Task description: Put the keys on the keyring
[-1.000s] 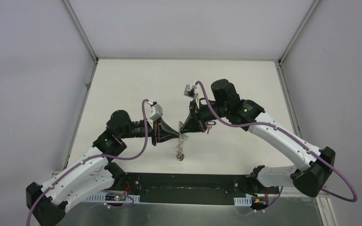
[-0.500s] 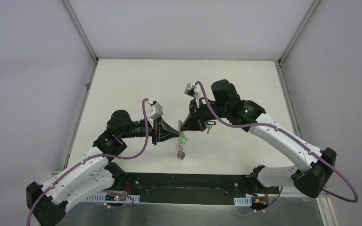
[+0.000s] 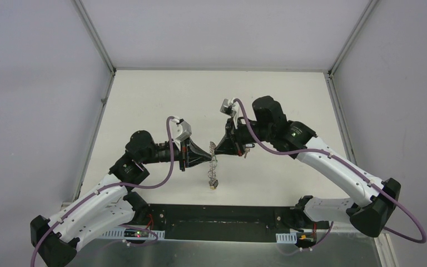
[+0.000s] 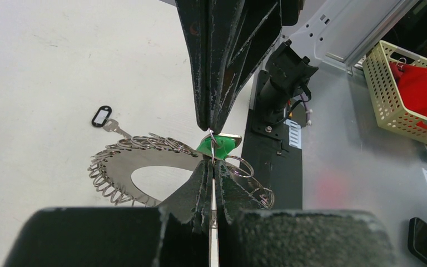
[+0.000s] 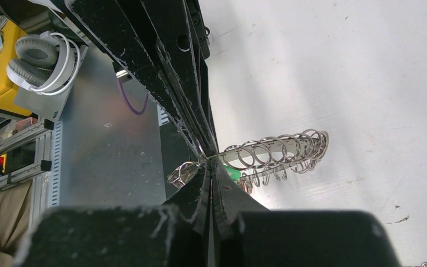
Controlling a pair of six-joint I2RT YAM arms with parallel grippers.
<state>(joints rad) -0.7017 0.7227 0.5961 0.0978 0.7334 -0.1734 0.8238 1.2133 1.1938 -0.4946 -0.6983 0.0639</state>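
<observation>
Keyring point(image 4: 117, 171) rim: left tool point(image 4: 212, 167), right tool point(image 4: 210, 125)

White/blk arms point(image 3: 103, 203), purple cables point(image 3: 172, 158)

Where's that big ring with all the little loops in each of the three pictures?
Top external: keyring at centre, between the arms.
Left wrist: keyring lower centre-left.
Right wrist: keyring centre-right, seen edge-on.
Shared landmark: where left gripper and right gripper meet tip to tip.
</observation>
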